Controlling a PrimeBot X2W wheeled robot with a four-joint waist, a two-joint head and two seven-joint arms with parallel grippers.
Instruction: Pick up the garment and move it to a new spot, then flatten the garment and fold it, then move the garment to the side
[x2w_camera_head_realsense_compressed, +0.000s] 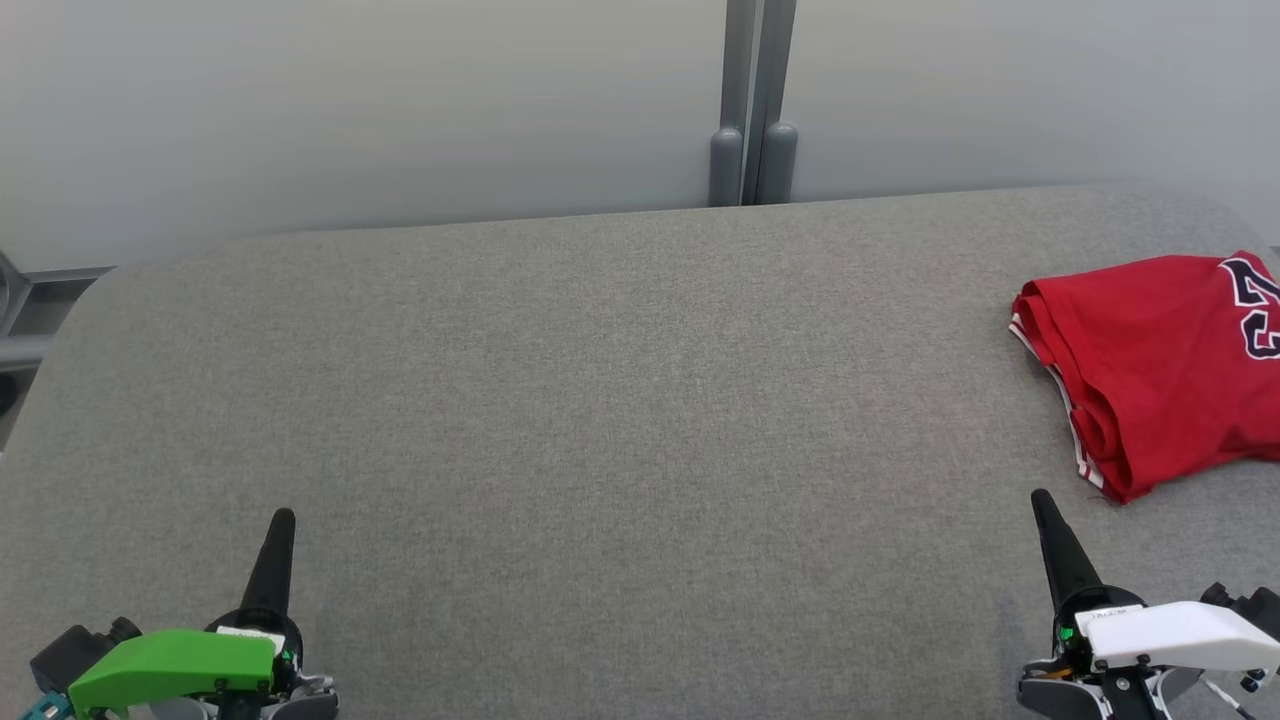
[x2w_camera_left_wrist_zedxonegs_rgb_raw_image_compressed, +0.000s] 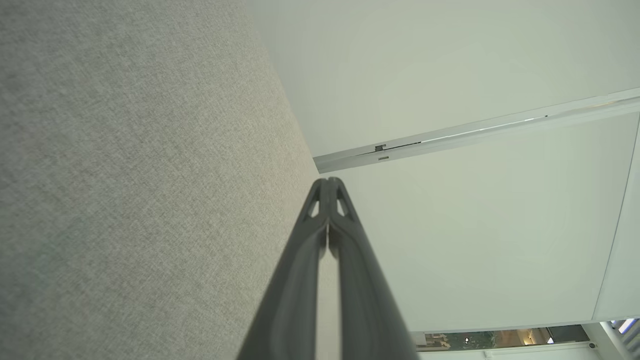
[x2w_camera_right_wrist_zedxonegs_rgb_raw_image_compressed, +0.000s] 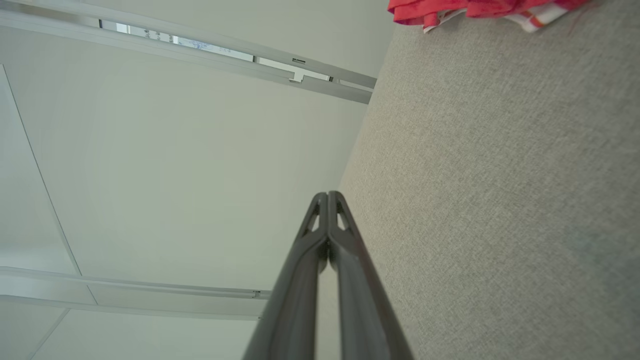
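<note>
Garment (x2w_camera_head_realsense_compressed: 1160, 370) lies ahead-right of right jaws, near, not touching.

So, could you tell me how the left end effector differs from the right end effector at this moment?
The left end effector has a green cover at its wrist; the right end effector has a white cover. The right end effector sits close to the red garment, while the left end effector is far across the grey table from it. Both are shut, hold nothing and point forward.
</note>
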